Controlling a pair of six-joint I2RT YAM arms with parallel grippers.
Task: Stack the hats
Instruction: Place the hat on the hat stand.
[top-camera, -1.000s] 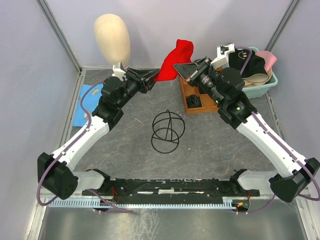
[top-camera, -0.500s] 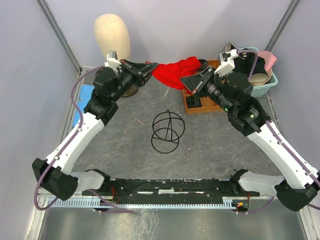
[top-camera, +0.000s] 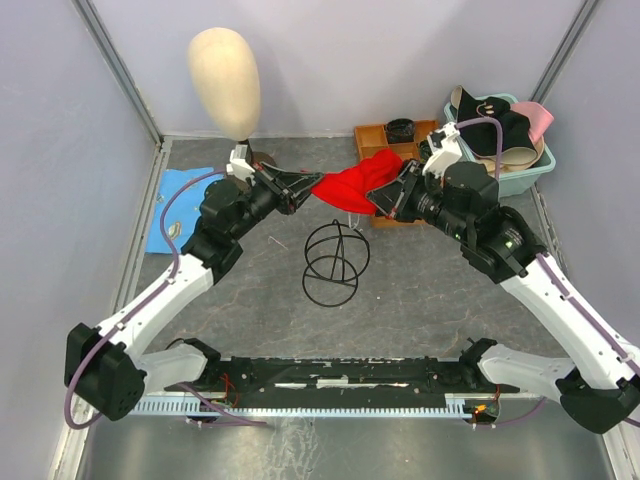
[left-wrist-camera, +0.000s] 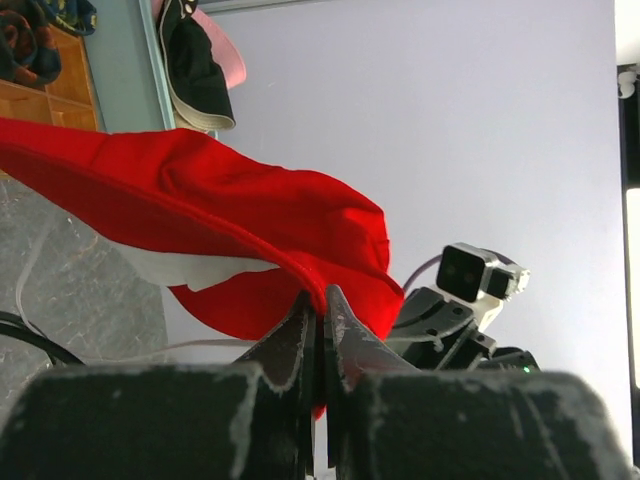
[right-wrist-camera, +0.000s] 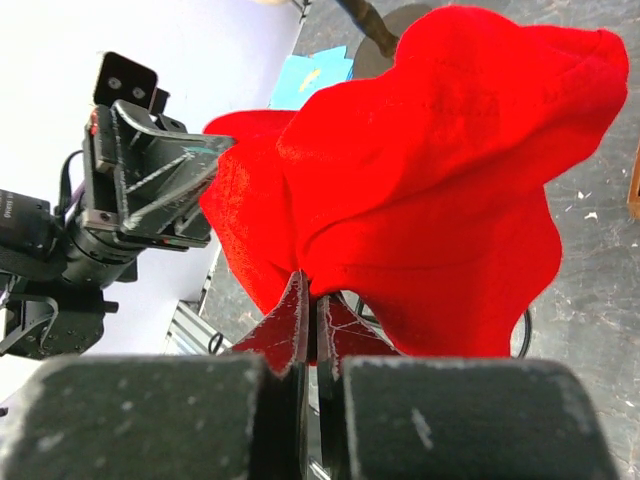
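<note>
A red hat hangs stretched above the table between my two grippers. My left gripper is shut on its left rim, and the left wrist view shows that rim pinched at the tips under the red hat. My right gripper is shut on the right side, with fabric of the red hat bunched above its tips. A black cap, a pink hat and a beige hat lie piled in the teal tub at the back right.
A cream mannequin head stands at the back left. A wooden tray sits behind the red hat. A black wire ball rests mid-table and a blue sheet lies at the left wall.
The left gripper closed on the red hat's rim. Both arms then brought the hat down and toward the front, so it now spans between them lower over the table.
</note>
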